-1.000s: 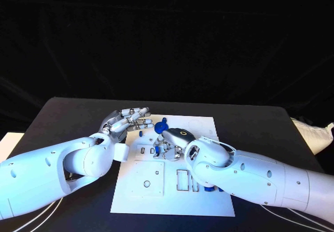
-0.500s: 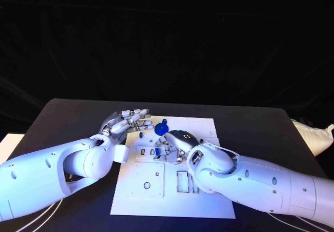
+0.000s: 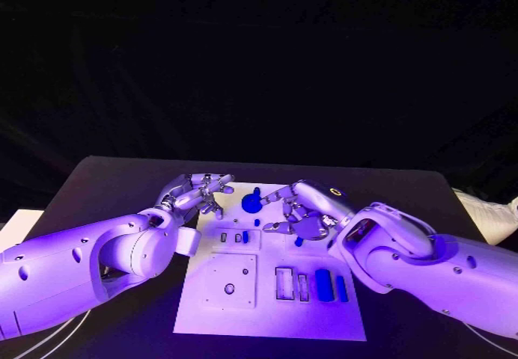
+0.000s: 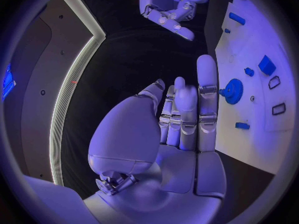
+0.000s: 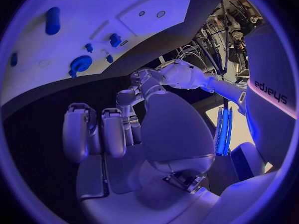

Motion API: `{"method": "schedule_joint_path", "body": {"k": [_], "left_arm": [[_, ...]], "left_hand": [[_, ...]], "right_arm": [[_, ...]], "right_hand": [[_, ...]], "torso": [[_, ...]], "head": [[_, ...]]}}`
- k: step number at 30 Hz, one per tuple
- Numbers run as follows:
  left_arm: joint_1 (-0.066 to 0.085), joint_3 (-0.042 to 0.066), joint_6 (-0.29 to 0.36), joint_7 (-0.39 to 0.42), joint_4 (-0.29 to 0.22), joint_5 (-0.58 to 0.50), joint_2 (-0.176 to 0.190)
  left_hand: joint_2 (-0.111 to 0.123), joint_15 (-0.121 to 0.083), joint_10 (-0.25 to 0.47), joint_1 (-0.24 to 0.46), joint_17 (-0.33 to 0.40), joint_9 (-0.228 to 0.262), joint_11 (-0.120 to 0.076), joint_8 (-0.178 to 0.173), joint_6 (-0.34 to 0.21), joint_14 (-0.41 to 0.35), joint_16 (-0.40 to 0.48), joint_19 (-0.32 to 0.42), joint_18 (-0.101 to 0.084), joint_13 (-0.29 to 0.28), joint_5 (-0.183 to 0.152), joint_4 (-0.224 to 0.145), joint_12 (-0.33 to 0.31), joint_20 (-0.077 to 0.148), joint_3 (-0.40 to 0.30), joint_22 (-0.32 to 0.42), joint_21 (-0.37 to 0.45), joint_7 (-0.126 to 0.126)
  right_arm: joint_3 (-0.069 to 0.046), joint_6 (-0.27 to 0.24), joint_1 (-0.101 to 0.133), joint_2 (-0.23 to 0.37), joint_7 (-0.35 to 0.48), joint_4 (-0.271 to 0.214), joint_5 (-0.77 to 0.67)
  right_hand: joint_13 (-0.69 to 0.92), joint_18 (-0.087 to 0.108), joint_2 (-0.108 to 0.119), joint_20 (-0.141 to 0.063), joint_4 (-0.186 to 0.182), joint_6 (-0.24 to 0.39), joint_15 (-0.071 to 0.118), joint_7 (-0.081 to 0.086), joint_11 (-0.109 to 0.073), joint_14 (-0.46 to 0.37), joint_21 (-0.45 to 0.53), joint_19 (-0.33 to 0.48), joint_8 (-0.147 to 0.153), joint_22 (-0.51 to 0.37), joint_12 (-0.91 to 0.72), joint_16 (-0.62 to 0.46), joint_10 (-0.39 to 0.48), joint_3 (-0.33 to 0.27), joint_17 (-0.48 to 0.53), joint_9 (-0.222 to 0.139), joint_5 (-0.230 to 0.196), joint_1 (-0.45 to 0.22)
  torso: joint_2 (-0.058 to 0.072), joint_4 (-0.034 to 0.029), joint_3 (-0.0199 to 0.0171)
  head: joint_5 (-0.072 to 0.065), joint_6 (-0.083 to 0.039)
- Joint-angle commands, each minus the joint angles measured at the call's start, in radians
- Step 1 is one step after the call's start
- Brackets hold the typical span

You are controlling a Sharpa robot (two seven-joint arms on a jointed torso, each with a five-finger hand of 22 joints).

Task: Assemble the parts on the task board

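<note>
Blue gear (image 3: 251,200) sat on task board (image 3: 270,314) near its far edge, on black counter (image 3: 119,168). Right hand (image 3: 302,209) hovered just beside gear, fingers curled, apparently empty (hard to confirm). Left hand (image 3: 194,193) loosely open, empty. Next grasp should align squarely over gear.

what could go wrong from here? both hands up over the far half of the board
1. The right hand hovers over the task board, with a small blue part near its fingertips in plain sight of the head view; a careless reach may miss.
2. The left hand sits close to the blue gear; reaching in could knock it.
3. Both hands flank that gear, so they might collide.
</note>
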State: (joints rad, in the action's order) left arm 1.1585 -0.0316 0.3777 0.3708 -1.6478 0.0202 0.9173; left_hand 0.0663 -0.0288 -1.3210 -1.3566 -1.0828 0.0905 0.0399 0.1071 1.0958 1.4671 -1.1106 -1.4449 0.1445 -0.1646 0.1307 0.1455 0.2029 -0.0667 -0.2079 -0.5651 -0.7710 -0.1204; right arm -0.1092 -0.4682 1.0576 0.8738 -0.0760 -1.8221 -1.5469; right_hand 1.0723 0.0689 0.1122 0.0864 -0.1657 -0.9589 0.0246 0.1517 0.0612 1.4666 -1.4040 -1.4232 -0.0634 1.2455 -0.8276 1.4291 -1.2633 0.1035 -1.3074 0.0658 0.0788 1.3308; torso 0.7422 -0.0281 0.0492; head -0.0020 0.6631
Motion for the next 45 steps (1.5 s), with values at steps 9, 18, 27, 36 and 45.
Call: {"method": "schedule_joint_path", "body": {"k": [9, 18, 27, 36, 45], "left_arm": [[0.092, 0.004, -0.221, -0.633, 0.035, 0.556, 0.007], [0.156, 0.003, -0.404, -0.901, 0.086, 0.843, -0.065], [0.169, 0.002, -0.495, -0.986, 0.141, 0.991, -0.158], [0.173, 0.001, -0.554, -1.010, 0.181, 1.027, -0.216], [0.174, 0.000, -0.624, -1.020, 0.209, 1.058, -0.241]], "left_hand": [[-0.032, -0.033, 0.035, 0.035, -0.488, 0.134, -0.040, 0.144, 0.015, 0.104, -0.460, 0.019, -0.060, -0.714, -0.007, 0.027, 0.747, 0.027, 0.047, -0.556, -0.501, 0.038], [-0.008, -0.046, -0.037, 0.128, -0.488, 0.256, -0.058, 0.288, 0.001, 0.104, -0.460, -0.006, -0.082, -0.958, -0.007, 0.116, 0.981, 0.030, 0.138, -0.701, -0.610, 0.069], [-0.027, -0.054, -0.052, 0.221, -0.488, 0.376, -0.066, 0.383, -0.050, 0.104, -0.460, -0.012, -0.089, -1.020, -0.041, 0.146, 1.033, 0.038, 0.250, -0.750, -0.643, 0.079], [-0.038, -0.057, -0.058, 0.248, -0.488, 0.427, -0.070, 0.415, -0.068, 0.104, -0.460, -0.016, -0.092, -1.039, -0.081, 0.148, 1.047, 0.041, 0.304, -0.767, -0.654, 0.082], [-0.041, -0.059, -0.057, 0.261, -0.488, 0.443, -0.071, 0.424, -0.076, 0.104, -0.460, -0.016, -0.092, -1.039, -0.083, 0.147, 1.047, 0.043, 0.325, -0.770, -0.655, 0.084]], "right_arm": [[-0.010, 0.020, 0.034, 0.138, 0.044, 0.015, 0.247], [-0.016, 0.008, 0.040, 0.163, -0.004, 0.081, 0.285], [-0.017, 0.016, 0.041, 0.151, -0.028, 0.095, 0.289], [-0.017, 0.019, 0.041, 0.138, -0.037, 0.102, 0.289], [-0.017, 0.022, 0.041, 0.129, -0.039, 0.103, 0.289]], "right_hand": [[-0.020, 0.002, -0.037, -0.002, 0.021, -0.004, -0.004, -0.004, -0.006, 0.050, 0.016, 0.016, -0.007, -0.020, 0.023, -0.023, 0.023, 0.020, -0.032, 0.002, 0.040, 0.079], [-0.031, 0.005, -0.043, -0.003, 0.017, -0.012, -0.003, -0.004, -0.006, 0.047, 0.025, 0.021, -0.009, -0.033, 0.031, -0.037, 0.025, 0.022, -0.017, 0.002, 0.066, 0.082], [-0.047, 0.010, -0.045, -0.003, 0.000, -0.011, -0.004, -0.004, -0.005, 0.041, 0.042, 0.034, -0.008, -0.061, 0.048, -0.056, 0.032, 0.016, 0.004, 0.002, 0.075, 0.068], [-0.054, 0.012, -0.047, -0.003, -0.013, -0.012, -0.004, -0.004, -0.005, 0.040, 0.050, 0.038, -0.008, -0.072, 0.051, -0.065, 0.032, 0.011, 0.011, 0.002, 0.077, 0.057], [-0.056, 0.012, -0.048, -0.003, -0.017, -0.012, -0.004, -0.004, -0.005, 0.040, 0.051, 0.038, -0.008, -0.074, 0.052, -0.067, 0.033, 0.010, 0.013, 0.002, 0.079, 0.054]], "torso": [[-0.038, 0.0194, -0.0230], [-0.049, 0.0284, -0.0342], [-0.049, 0.0298, -0.0360], [-0.047, 0.0302, -0.0339], [-0.047, 0.0284, -0.0325]], "head": [[0.031, 0.013], [0.042, 0.025], [0.049, 0.028], [0.049, 0.036], [0.046, 0.043]]}}
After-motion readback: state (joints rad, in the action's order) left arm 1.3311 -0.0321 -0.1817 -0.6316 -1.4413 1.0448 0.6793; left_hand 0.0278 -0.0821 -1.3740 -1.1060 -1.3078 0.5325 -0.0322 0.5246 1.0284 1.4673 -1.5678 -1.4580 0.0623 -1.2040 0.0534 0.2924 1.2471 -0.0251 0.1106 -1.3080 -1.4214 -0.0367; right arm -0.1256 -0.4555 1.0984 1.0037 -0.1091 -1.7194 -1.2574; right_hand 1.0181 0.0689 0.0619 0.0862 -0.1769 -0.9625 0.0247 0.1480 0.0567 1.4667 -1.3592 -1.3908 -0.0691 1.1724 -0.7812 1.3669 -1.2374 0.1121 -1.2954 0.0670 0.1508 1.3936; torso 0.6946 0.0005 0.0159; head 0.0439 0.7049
